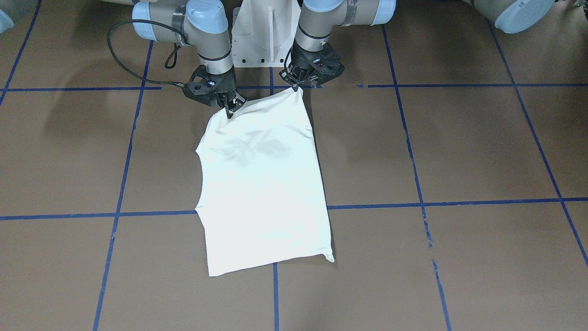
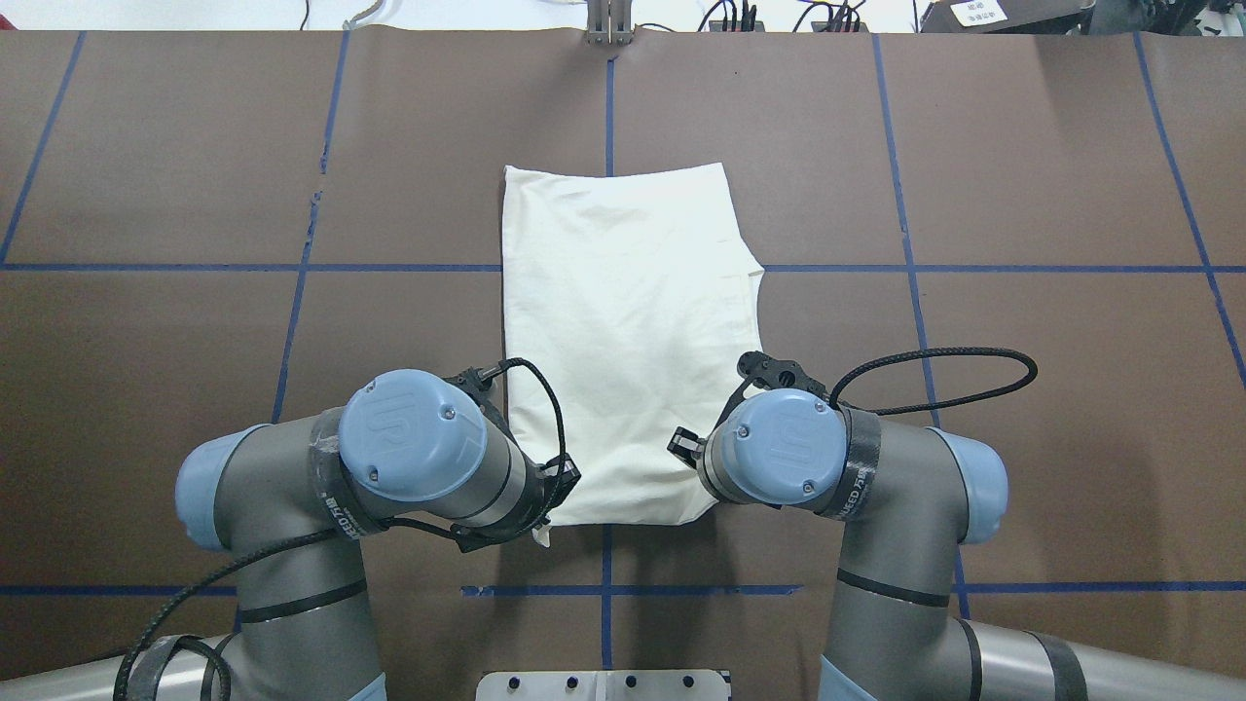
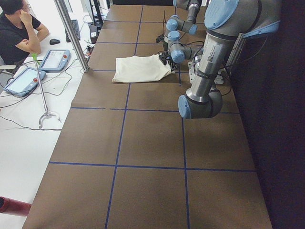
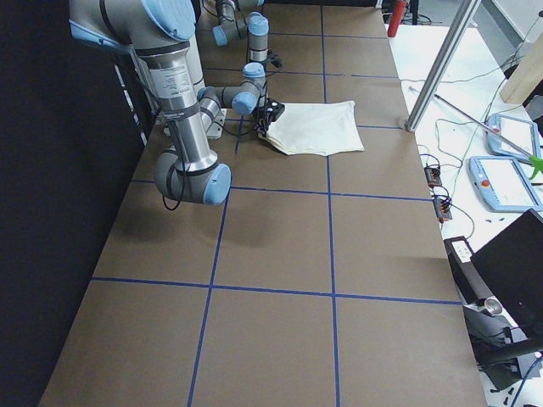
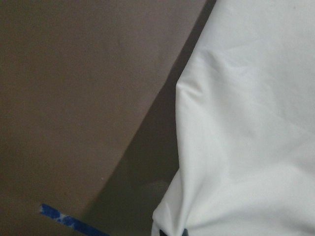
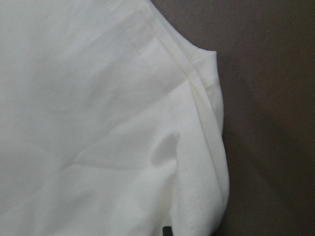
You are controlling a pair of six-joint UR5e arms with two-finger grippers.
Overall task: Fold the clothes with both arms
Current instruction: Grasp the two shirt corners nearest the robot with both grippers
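The cream shirt point(image 1: 262, 184) lies plain side up on the brown table as a long folded rectangle, its print showing faintly through. It also shows in the overhead view point(image 2: 623, 321). My left gripper point(image 1: 297, 87) is shut on the shirt's near corner by the robot base and lifts it slightly. My right gripper point(image 1: 229, 110) is shut on the other near corner, also a little raised. In the left wrist view the cloth point(image 5: 246, 123) bunches toward the fingers at the bottom edge. In the right wrist view a seamed hem point(image 6: 197, 88) does the same.
The white pedestal base point(image 1: 257, 37) stands just behind the grippers. Blue tape lines point(image 1: 459, 202) grid the table. An operator point(image 3: 19, 28) sits beyond the table's far side, with teach pendants point(image 3: 55, 59) and a metal post point(image 3: 71, 33) nearby.
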